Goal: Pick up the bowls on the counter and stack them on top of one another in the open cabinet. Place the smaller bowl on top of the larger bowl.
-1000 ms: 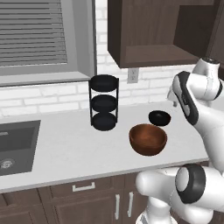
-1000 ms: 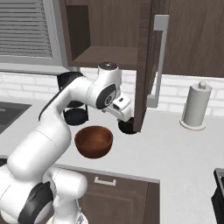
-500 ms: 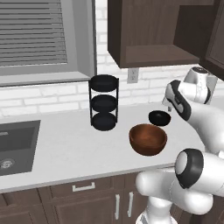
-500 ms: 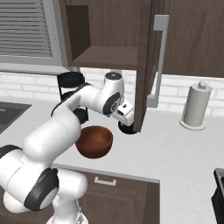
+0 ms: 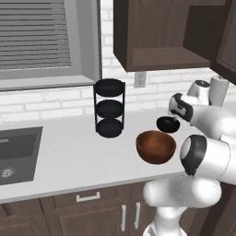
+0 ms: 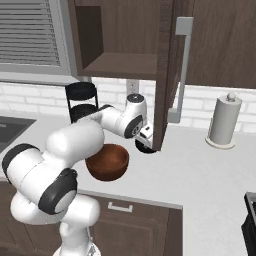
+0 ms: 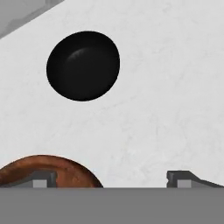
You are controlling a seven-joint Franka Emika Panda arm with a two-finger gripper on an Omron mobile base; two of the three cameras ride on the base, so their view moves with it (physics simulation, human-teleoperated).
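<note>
A: Surface? Room?
B: Pale counter (image 5: 69, 156); brick wall, window, cabinet (image 5: 161, 37) open above

A: Bowls?
B: Black bowl (image 7: 83, 65) and brown bowl (image 5: 156, 146) are set apart on it

A: Gripper (image 7: 111, 178)?
B: Fingers are spread wide, nothing held

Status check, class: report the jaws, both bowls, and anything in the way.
Jaws open, empty, above counter. Black bowl and brown bowl on counter, apart. Cabinet door hangs near the arm.
</note>
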